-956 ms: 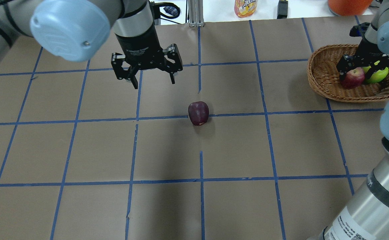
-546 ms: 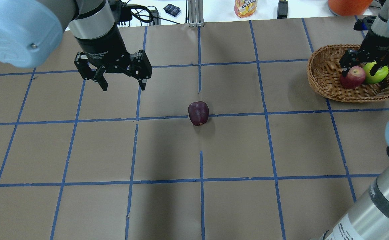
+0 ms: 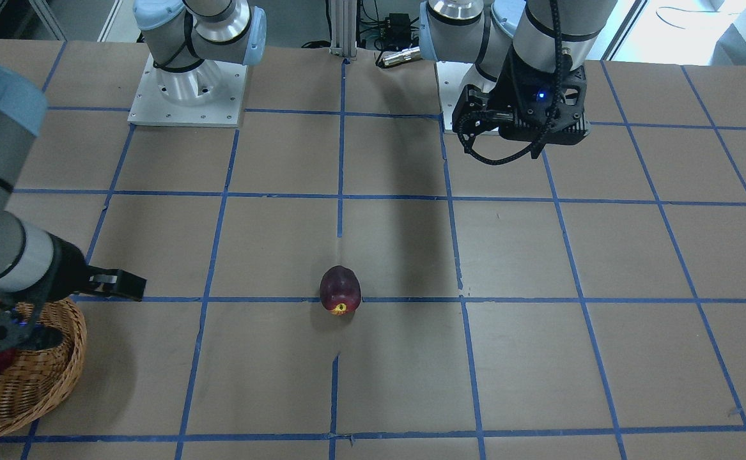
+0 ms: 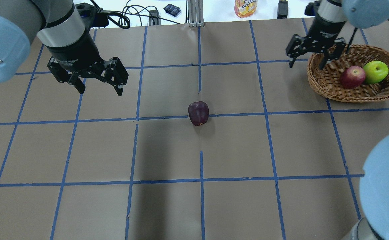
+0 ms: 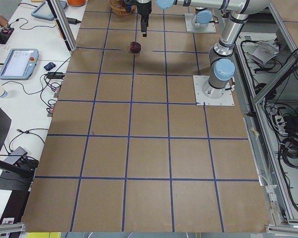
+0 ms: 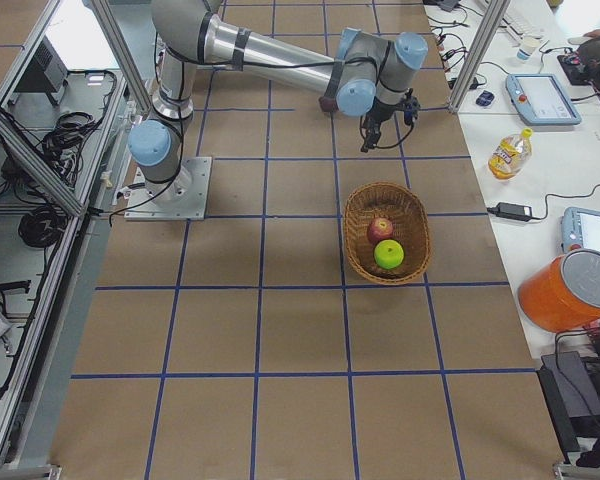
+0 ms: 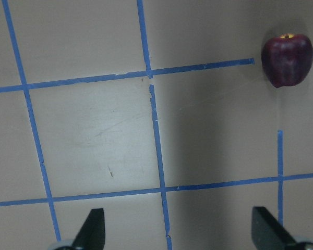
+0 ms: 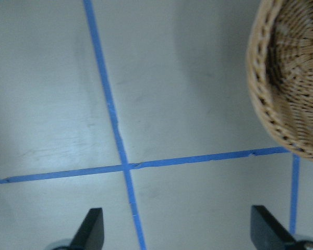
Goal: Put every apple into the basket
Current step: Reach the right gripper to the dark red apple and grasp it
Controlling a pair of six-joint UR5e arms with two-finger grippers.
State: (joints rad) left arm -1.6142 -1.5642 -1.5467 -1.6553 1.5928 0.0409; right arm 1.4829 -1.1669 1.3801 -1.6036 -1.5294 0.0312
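Observation:
The dark maroon apple [image 4: 198, 113] lies alone mid-table on a blue tape line; it also shows in the front view [image 3: 340, 291] and at the upper right of the left wrist view [image 7: 287, 60]. The wicker basket [image 4: 347, 97] stands at the far right and holds the red apple [image 4: 352, 76] and the yellow-green apple [image 4: 376, 71]. My left gripper [image 4: 100, 90] hangs open and empty, well to the left of and behind the maroon apple. My right gripper [image 4: 307, 65] is open and empty, above the basket's left rim [image 8: 287, 78].
Brown paper with a blue tape grid covers the table. Behind its far edge stand a juice bottle [image 4: 246, 7], an orange container [image 4: 347, 5], a metal post [image 4: 196, 13] and cables. My right arm's elbow [image 4: 384, 186] fills the lower right corner.
My right gripper rose from the red apple in the basket and moved left to the basket's rim. My left gripper moved left, away from the maroon apple, which has not moved.

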